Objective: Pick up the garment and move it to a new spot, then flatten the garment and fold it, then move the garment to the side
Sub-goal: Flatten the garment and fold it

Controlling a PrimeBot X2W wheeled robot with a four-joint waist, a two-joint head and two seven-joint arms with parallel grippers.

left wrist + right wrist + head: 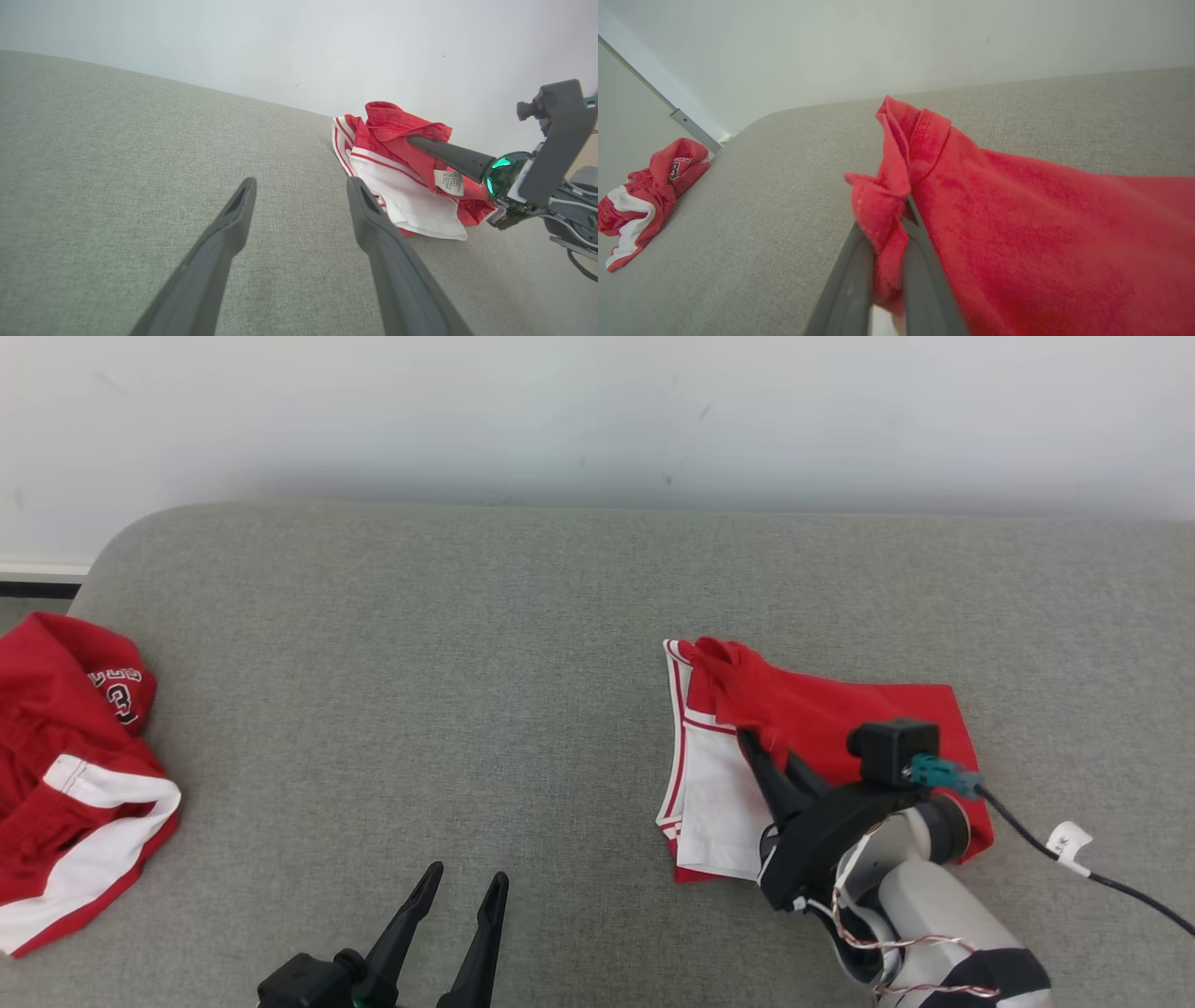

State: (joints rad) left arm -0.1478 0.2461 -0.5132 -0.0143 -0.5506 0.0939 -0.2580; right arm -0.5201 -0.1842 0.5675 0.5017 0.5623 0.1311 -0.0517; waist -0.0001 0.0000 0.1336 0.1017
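Observation:
A red garment [822,709] with white panels and stripes lies partly folded on the grey cushion, right of centre. My right gripper [754,747] is shut on a bunched red edge of it, lifting that fold over the white part. The right wrist view has the cloth [1017,224] pinched between the two fingers [850,280]. From the left wrist view the same garment [402,186] and the right finger [448,154] gripping it appear. At the bottom edge, my left gripper [462,887] stands open with nothing in it, well left of the garment; its fingers [219,242] hover over bare cushion.
A second red and white garment [65,775] lies crumpled at the cushion's left edge, also seen as a red heap [644,196]. A white wall [597,411] runs behind the cushion [420,663]. A black cable [1074,849] trails from the right wrist.

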